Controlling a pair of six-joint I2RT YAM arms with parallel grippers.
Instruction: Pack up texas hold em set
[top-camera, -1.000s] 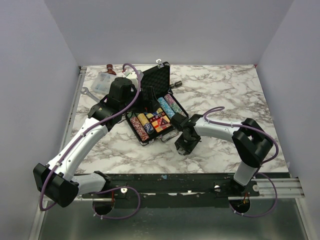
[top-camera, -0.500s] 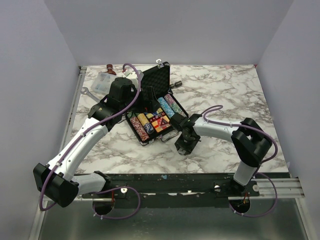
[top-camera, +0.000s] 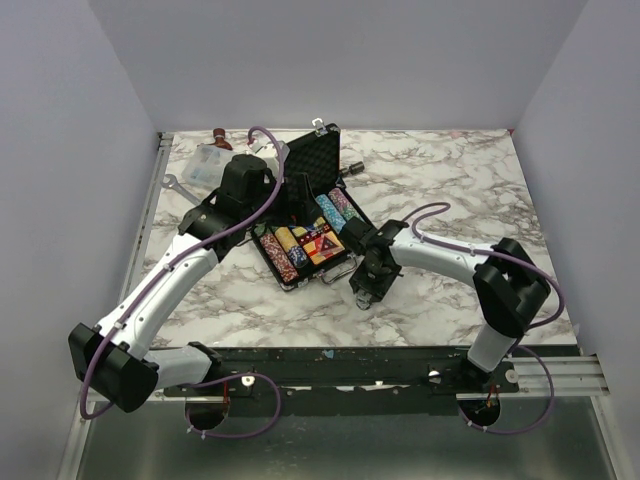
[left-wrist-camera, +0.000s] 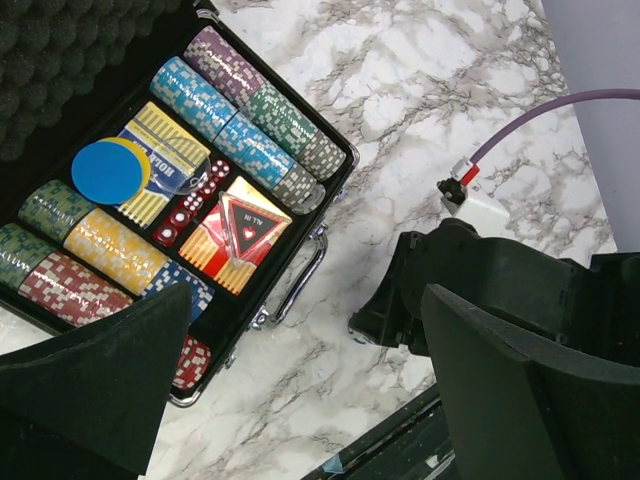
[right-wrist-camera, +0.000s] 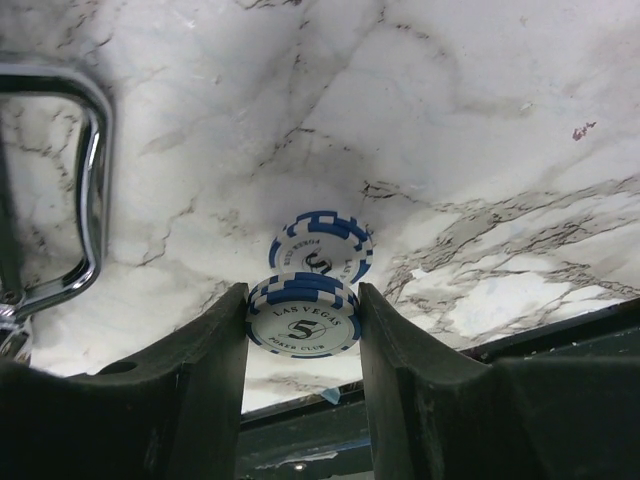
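At the far left of the marble table (top-camera: 450, 190) sit a clear plastic box (top-camera: 208, 160) and, just nearer, a silver wrench (top-camera: 171, 183). The left gripper (left-wrist-camera: 305, 300) hangs over the open black briefcase (top-camera: 318, 160) with its fingers (left-wrist-camera: 100, 385) spread wide and nothing between them. The briefcase lies near the middle of the table, its foam-lined lid raised at the back. Its tray holds multicoloured chip rows (left-wrist-camera: 245, 125), a blue disc (left-wrist-camera: 105, 172) resting on the blue-yellow one of the card boxes (left-wrist-camera: 240, 235), and red dice (left-wrist-camera: 185, 205) between the boxes. Its silver handle (left-wrist-camera: 300, 290) faces the near edge. Just right of that handle, the right gripper (right-wrist-camera: 303, 298) points down at the marble and pinches a pale chip (right-wrist-camera: 303, 322) with blue edge marks by its rim. A second chip (right-wrist-camera: 322, 245) of the same kind shows just beyond it; whether that one lies on the table cannot be told.
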